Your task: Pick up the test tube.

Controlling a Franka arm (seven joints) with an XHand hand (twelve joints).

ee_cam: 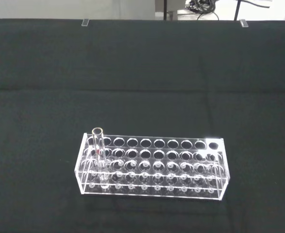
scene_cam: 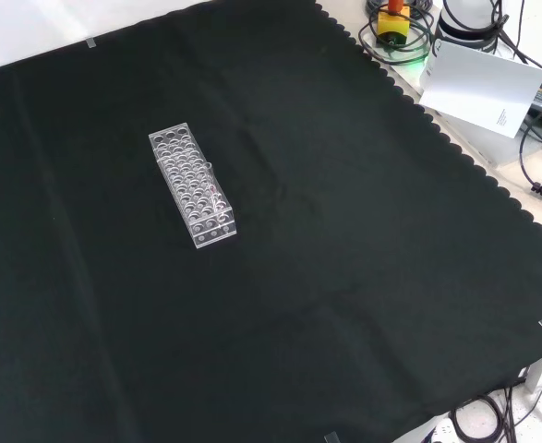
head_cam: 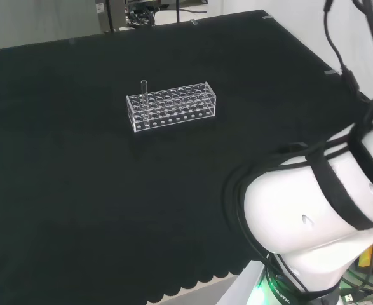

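Here, test tube point(ee_cam: 99, 156) upright at end of clear rack point(ee_cam: 152, 167) | red mark on tube in wrist view | hand: cannot tell

Bench point(head_cam: 78, 210) covered with black cloth point(scene_cam: 344, 277). One clear test tube rack point(head_cam: 171, 105) rests directly on the cloth.

Clear rack point(ee_cam: 152, 167) sits on the black cloth point(ee_cam: 142, 73), rows of round holes. One clear test tube point(ee_cam: 100, 155) stands upright in a hole near one end, sticking up above the rack top.

No readable text or signs
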